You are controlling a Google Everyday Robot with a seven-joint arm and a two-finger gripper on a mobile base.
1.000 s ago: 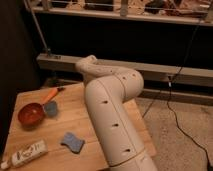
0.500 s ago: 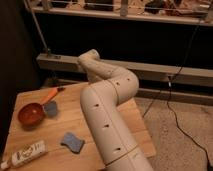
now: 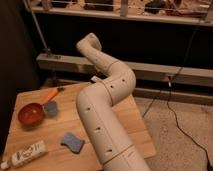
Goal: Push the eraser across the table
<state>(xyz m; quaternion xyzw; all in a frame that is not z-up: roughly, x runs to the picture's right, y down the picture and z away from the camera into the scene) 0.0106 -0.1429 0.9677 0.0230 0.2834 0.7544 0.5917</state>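
My gripper is hidden behind my white jointed arm; I cannot tell its grip.
A red-brown round bowl sits on the light wooden table.

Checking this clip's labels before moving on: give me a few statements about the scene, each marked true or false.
1. The sponge lies on the table, right of the tube. True.
2. The bowl sits on the floor. False: it is on the left part of the table.
3. The tool is in plain view above the sponge. False: the tool is not in view; only the links of the arm show.
4. The arm hides much of the table's right part. True.
5. The tube stands upright. False: it lies flat near the front left corner.
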